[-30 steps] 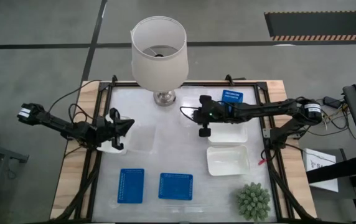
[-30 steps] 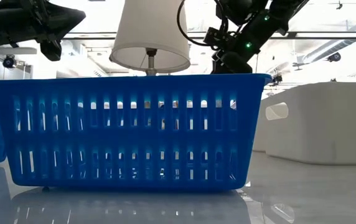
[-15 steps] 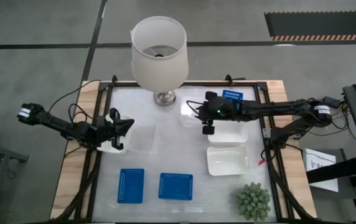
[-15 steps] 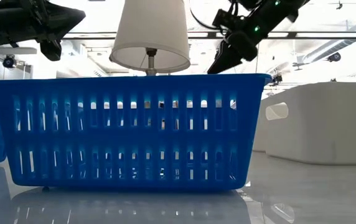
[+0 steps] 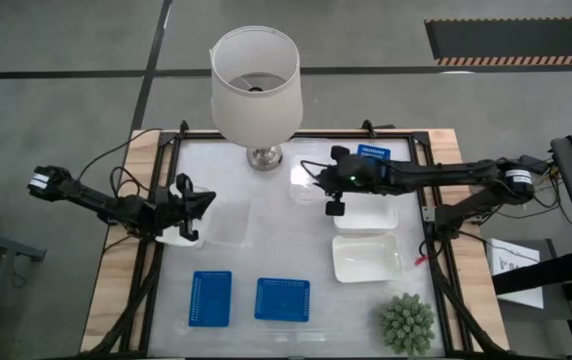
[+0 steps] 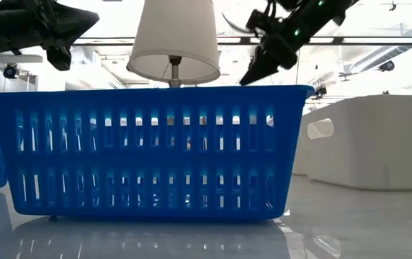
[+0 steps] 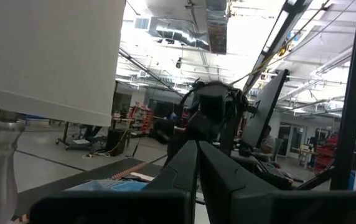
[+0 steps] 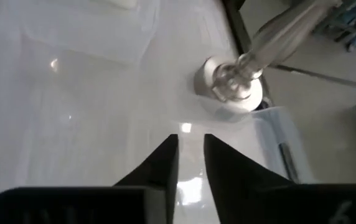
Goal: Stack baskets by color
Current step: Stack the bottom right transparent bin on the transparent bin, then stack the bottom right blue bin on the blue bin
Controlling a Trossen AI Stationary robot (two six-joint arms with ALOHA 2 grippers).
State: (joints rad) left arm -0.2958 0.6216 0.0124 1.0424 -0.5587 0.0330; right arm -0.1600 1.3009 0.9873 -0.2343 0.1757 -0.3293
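Note:
Two blue baskets (image 5: 211, 298) (image 5: 282, 299) lie side by side at the table's near edge, and a third (image 5: 373, 154) sits at the far right. Two white baskets (image 5: 366, 256) (image 5: 371, 215) rest flat right of centre. Clear baskets (image 5: 228, 222) lie left of centre. Another clear basket (image 5: 303, 178) (image 8: 271, 137) lies beside the lamp's base. My right gripper (image 5: 319, 182) (image 8: 190, 155) hangs above the table just right of that basket. Its fingers stand a narrow gap apart with that basket showing between them. My left gripper (image 5: 206, 200) (image 7: 198, 162) waits shut at the left, raised.
A lamp with a white shade (image 5: 256, 80) stands on its metal base (image 8: 234, 84) at the far middle. A spiky green plant (image 5: 407, 322) sits at the near right corner. A white object (image 5: 179, 236) lies under my left arm. The table's middle is bare.
My right gripper has risen and drawn back a little toward the table's right edge. The clear basket by the lamp base now shows uncovered in front of its fingertips. My left arm has kept still.

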